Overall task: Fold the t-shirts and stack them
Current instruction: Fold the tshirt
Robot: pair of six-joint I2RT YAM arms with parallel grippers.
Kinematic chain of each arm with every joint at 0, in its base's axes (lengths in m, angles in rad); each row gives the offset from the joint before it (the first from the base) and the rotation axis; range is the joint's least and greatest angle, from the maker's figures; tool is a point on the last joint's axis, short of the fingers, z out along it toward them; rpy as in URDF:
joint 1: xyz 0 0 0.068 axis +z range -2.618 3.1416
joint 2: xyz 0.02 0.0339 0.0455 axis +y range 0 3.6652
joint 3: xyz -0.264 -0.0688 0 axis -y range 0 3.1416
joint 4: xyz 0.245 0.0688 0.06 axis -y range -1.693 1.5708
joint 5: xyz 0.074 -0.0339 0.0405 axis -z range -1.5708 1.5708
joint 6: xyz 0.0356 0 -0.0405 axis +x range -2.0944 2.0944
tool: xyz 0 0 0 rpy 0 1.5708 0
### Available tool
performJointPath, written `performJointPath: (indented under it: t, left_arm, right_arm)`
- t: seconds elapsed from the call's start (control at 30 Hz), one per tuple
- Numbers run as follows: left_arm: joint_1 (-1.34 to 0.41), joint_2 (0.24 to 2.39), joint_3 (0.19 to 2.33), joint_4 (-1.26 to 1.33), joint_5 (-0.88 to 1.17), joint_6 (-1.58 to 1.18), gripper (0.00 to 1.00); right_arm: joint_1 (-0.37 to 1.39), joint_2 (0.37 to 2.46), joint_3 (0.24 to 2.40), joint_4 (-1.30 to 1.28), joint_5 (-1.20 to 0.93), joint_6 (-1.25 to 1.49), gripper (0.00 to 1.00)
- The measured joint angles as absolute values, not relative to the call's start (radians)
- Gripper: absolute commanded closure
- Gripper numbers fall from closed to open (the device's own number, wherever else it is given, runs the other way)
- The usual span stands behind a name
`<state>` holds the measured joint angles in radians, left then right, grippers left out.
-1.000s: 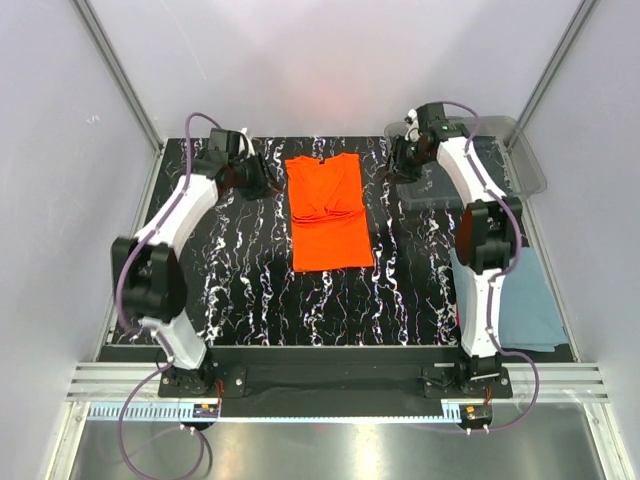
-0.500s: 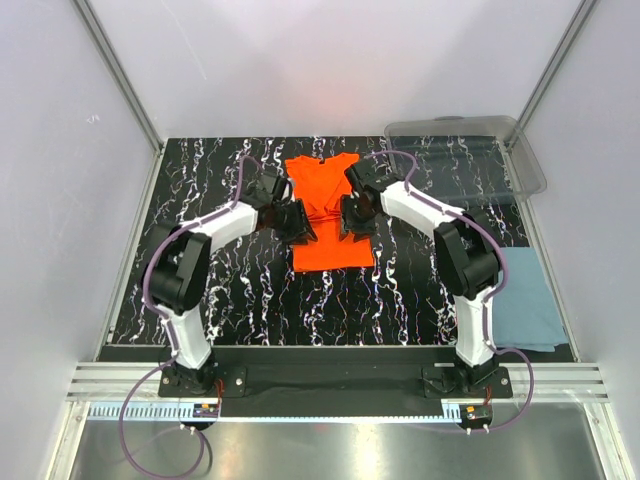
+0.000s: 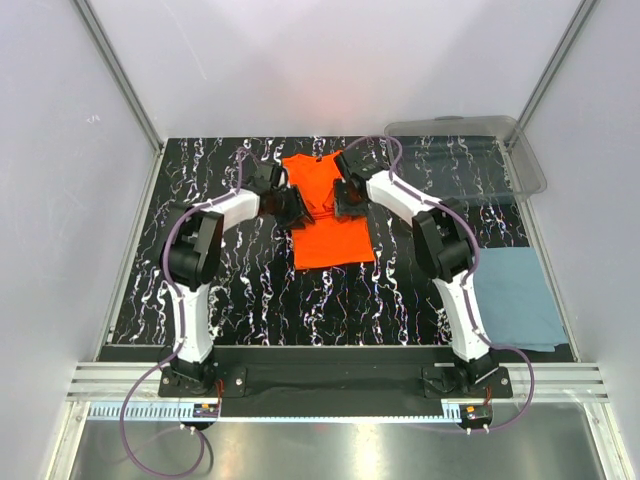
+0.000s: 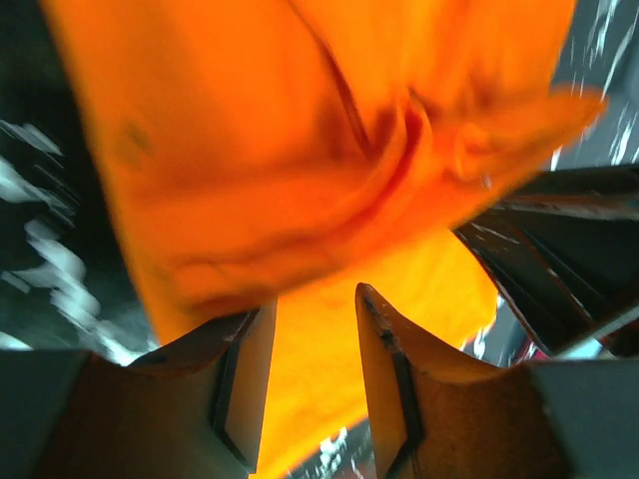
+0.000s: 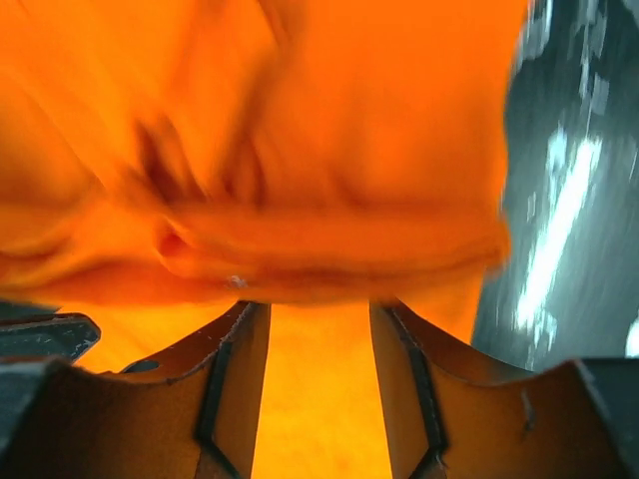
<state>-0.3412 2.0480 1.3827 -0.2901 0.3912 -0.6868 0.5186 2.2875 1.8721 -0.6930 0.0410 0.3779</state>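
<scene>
The orange t-shirt (image 3: 335,240) lies partly folded, long and narrow, on the middle of the black marbled mat, collar toward the far side. My left gripper (image 3: 293,207) is at its left edge and my right gripper (image 3: 350,195) at its right edge, both around mid-length where the cloth is bunched. In the left wrist view the gripper (image 4: 315,299) is open, its tips at a creased fold of orange cloth (image 4: 250,150). The right gripper (image 5: 319,309) is also open, its tips under a fold's rim (image 5: 349,120). The blue-grey t-shirt (image 3: 515,310) lies flat at the right edge.
A clear plastic bin (image 3: 470,150) stands at the far right corner. The black marbled mat (image 3: 250,290) covers the table between grey walls. The right arm's lower links stand next to the blue-grey shirt.
Both arms swung in from the far corners onto the orange shirt's sides, then shifted slightly toward the collar. The right gripper's jaws widened a little.
</scene>
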Motion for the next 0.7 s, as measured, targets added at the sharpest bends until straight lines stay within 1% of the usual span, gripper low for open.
performJointPath:
  t: [0.13,0.17,0.2,0.33,0.4,0.47,0.53,0.57,0.63,0.7]
  left_arm:
    - [-0.288,2.133,1.496,-0.295,0.419,-0.688,0.56]
    - [-0.276,2.160,1.533,-0.292,0.428,-0.690,0.56]
    - [-0.266,2.183,1.570,-0.295,0.435,-0.690,0.55]
    - [-0.223,2.270,1.759,-0.322,0.454,-0.690,0.53]
    - [-0.210,2.287,1.845,-0.344,0.456,-0.688,0.53]
    - [-0.197,2.279,1.909,-0.353,0.459,-0.685,0.53]
    - [-0.188,2.241,1.915,-0.348,0.466,-0.682,0.55]
    - [-0.186,2.209,1.891,-0.344,0.474,-0.682,0.55]
    - [-0.189,2.125,1.803,-0.341,0.493,-0.682,0.56]
    - [-0.207,2.013,1.663,-0.346,0.513,-0.677,0.59]
  right_arm:
    - [0.514,2.394,2.065,-0.713,0.067,0.327,0.47]
    - [0.512,2.430,2.131,-0.717,0.072,0.311,0.42]
    - [0.510,2.466,2.197,-0.736,0.076,0.299,0.41]
    - [0.491,2.665,2.595,-0.815,0.106,0.239,0.38]
    - [0.476,2.709,2.704,-0.834,0.109,0.226,0.37]
    - [0.460,2.704,2.729,-0.857,0.109,0.223,0.37]
    - [0.443,2.663,2.687,-0.863,0.100,0.224,0.37]
    - [0.435,2.627,2.642,-0.871,0.087,0.226,0.37]
    - [0.422,2.524,2.491,-0.873,0.056,0.236,0.31]
    - [0.418,2.415,2.344,-0.883,0.005,0.247,0.30]
